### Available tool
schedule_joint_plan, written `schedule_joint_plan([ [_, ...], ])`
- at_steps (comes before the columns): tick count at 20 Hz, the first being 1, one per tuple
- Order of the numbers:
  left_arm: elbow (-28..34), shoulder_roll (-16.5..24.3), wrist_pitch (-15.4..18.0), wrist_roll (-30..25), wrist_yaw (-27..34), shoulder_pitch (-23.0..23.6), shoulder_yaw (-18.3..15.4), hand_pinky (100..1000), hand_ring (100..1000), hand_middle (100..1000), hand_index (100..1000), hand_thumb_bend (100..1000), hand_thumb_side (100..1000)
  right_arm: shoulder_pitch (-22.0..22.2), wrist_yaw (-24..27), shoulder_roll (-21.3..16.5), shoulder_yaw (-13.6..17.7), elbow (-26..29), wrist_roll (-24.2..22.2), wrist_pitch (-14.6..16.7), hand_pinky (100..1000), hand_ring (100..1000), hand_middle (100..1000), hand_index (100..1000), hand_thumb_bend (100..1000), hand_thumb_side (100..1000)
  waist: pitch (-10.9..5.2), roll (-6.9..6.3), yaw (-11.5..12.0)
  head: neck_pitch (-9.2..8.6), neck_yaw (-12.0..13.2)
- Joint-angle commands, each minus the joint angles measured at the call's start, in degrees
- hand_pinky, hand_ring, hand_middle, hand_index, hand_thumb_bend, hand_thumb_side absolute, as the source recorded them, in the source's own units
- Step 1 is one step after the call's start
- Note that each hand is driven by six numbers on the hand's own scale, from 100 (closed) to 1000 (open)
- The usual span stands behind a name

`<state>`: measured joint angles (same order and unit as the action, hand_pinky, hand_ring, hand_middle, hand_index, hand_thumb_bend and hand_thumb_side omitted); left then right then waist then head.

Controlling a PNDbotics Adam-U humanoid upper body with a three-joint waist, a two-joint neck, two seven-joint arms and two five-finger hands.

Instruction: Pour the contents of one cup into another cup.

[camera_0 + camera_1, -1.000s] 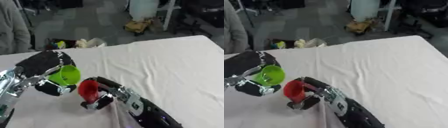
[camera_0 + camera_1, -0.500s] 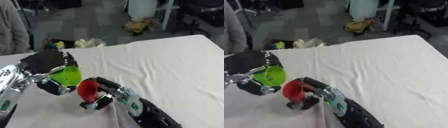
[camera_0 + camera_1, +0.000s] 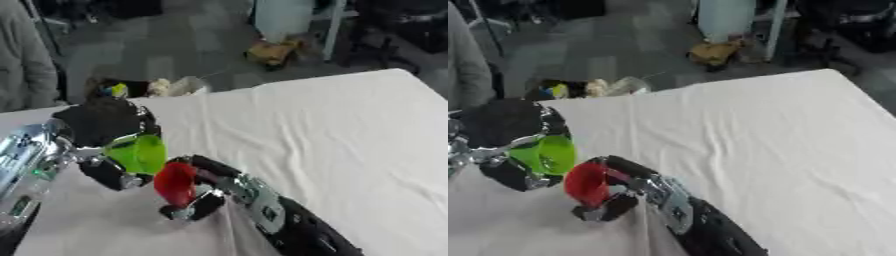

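My left hand (image 3: 101,125) holds a bright green cup (image 3: 140,154) at the left of the table, fingers curled round it. The cup is tipped on its side with its mouth facing right, toward a red cup (image 3: 176,183). My right hand (image 3: 203,192) is shut on the red cup, which sits just right of and slightly below the green one. The two rims are close together, almost touching. What is inside either cup is hidden.
A white cloth (image 3: 332,135) covers the table, creased, stretching to the right and far edge. Beyond the far edge lie a grey floor, bags (image 3: 271,50) and chair legs. A person in grey (image 3: 22,60) stands at the far left.
The green cup has tilted further onto its side and moved closer to the red cup. The red cup has stayed about where it was.
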<state>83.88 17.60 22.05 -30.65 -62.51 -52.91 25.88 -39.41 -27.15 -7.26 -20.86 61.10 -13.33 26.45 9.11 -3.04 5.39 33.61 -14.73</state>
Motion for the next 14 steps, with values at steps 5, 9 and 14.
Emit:
schedule_joint_plan([
  [5, 0.38, 0.04, 0.99, -0.80, -2.69, -1.84, 0.29, 431, 188, 269, 640, 352, 209, -1.15, -0.32, 0.21, 0.07, 0.42, 0.09, 0.03, 870, 872, 103, 499, 100, 324, -1.23, -0.07, -0.11, -0.49, -0.09],
  [9, 0.22, -0.05, 1.22, -0.57, -3.22, -1.87, 0.33, 431, 188, 269, 640, 352, 209, -1.15, -0.35, 0.21, 0.06, 0.41, 0.09, 0.04, 870, 872, 103, 499, 100, 324, -1.23, -0.08, -0.11, -0.49, -0.09],
  [14, 0.20, -0.51, 1.79, -0.60, -4.41, -2.37, 0.77, 429, 163, 255, 637, 356, 201, -1.24, -0.31, 0.27, -0.08, 0.47, 0.05, 0.05, 869, 874, 104, 498, 100, 324, -1.28, -0.35, -0.17, -0.48, -0.10],
])
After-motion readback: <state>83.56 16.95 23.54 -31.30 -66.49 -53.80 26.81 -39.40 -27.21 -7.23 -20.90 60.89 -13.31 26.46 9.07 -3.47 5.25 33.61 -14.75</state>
